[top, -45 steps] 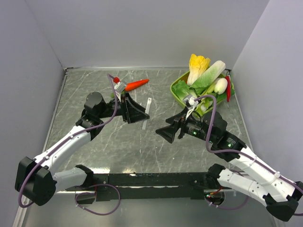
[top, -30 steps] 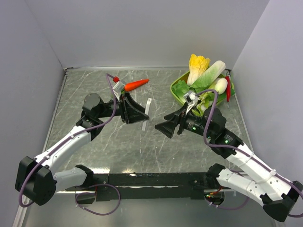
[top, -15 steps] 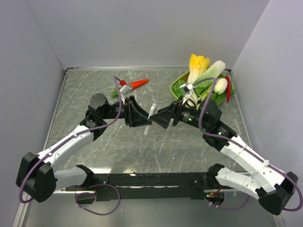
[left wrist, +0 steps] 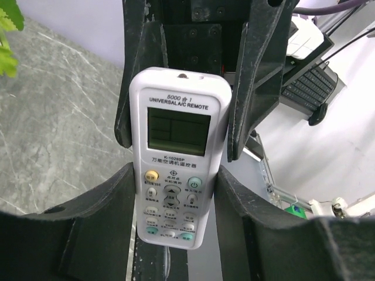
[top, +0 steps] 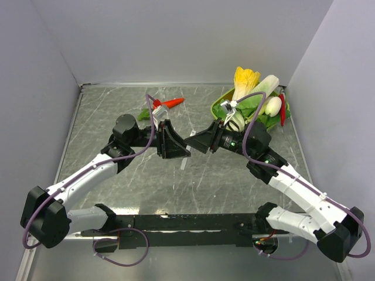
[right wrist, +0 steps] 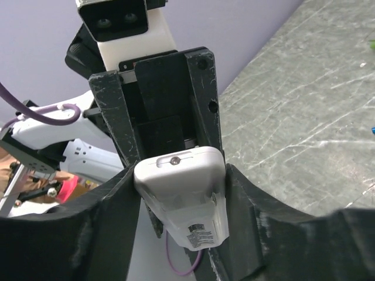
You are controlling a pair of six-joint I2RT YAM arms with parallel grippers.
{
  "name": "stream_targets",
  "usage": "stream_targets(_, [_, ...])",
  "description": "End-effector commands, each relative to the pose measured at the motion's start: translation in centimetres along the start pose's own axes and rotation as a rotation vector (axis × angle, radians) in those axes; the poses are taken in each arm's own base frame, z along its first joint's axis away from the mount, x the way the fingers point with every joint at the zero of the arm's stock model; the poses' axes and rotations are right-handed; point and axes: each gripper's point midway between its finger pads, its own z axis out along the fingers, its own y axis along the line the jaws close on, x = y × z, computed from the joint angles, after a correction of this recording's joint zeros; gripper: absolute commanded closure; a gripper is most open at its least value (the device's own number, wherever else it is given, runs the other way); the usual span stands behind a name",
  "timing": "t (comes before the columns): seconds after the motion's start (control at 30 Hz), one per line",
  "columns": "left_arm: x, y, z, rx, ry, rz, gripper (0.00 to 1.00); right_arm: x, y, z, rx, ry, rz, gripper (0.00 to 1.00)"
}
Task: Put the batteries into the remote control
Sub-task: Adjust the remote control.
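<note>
The remote control [left wrist: 179, 146] is held above the table [top: 117, 117] in the middle of the top view, where the two arms meet tip to tip. It is gripped by the jaws of the left gripper [left wrist: 176, 175] — one finger is pressed on each long side, at about its lower half. In the left wrist view the face with the small screen and the buttons is seen, upright in the middle of the frame.

The upper end of the remote is flanked by the jaws of the right gripper [right wrist: 179, 175], one on each side and pressed on it. In the right wrist view the plain back of the remote is seen low in the middle, with a small label on it.

An orange carrot [top: 171, 103] is laid on the table near the top of the top view. A green bowl [top: 215, 111] filled with vegetables is set at the upper right — both are well apart from the remote.
</note>
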Motion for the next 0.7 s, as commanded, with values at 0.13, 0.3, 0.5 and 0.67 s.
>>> stream_targets(0.13, [-1.9,0.2,-0.3,-0.104,-0.052,0.125,0.44,-1.3,0.7,-0.2,-0.016,-0.075,0.098,0.99])
stream_targets(0.3, [-4.3,1.6,-1.6,-0.353,-0.206,0.211,0.09,-2.8,-2.0,-1.6,0.157,-0.213,0.213,1.00])
stream_targets(0.5, [-4.5,2.0,-2.2,-0.580,-0.338,0.261,0.02,-3.2,-5.4,-4.3,0.389,-0.332,0.402,1.00])
stream_targets(0.67, [-4.0,1.2,-1.5,-0.628,-0.348,0.305,0.01,-3.3,-6.2,-5.4,0.451,-0.395,0.548,1.00])
